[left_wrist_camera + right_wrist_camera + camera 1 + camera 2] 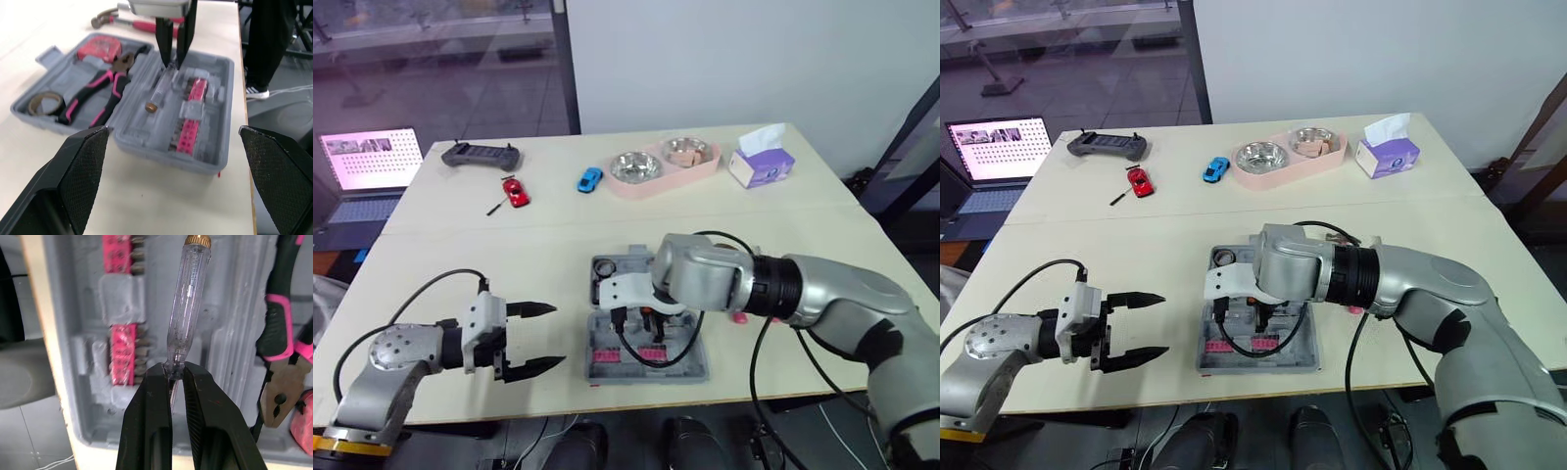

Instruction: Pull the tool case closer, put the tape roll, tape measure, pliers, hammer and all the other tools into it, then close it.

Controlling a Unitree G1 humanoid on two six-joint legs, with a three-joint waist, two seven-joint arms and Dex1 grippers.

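Fingers (146, 421) of right gripper (174, 368) pressed onto the tip end of a clear tester screwdriver (188, 298), pinching it. Brass cap end points away from the gripper. The screwdriver is over the bit-holder half of the tool case (222, 78); can't tell if the cap end touches the tray.

Pink bit strips (188, 122) sit just beside the screwdriver in that same half.

Other half of the case holds:
- pliers (98, 93), pink/black handles, lying flat
- tape measure (100, 47), red, at the corner past the pliers' nose
- tape roll (45, 103), at the corner beside the pliers' handles

Case is open flat, lower centre of the head views, near the front edge of the surface (509, 255).

Hammer (105, 17) is outside the case, lying on the surface just beyond it, upper part of the left wrist view.

Left gripper (558, 335) at lower left of the head views: fingers spread wide, holding nothing, pointing at the case, near it but apart.

Far side of the surface, upper part of the frame: controller (482, 154), red toy car (516, 191), blue toy car (590, 179), pink tray (646, 186) with two steel bowls, tissue box (761, 162).
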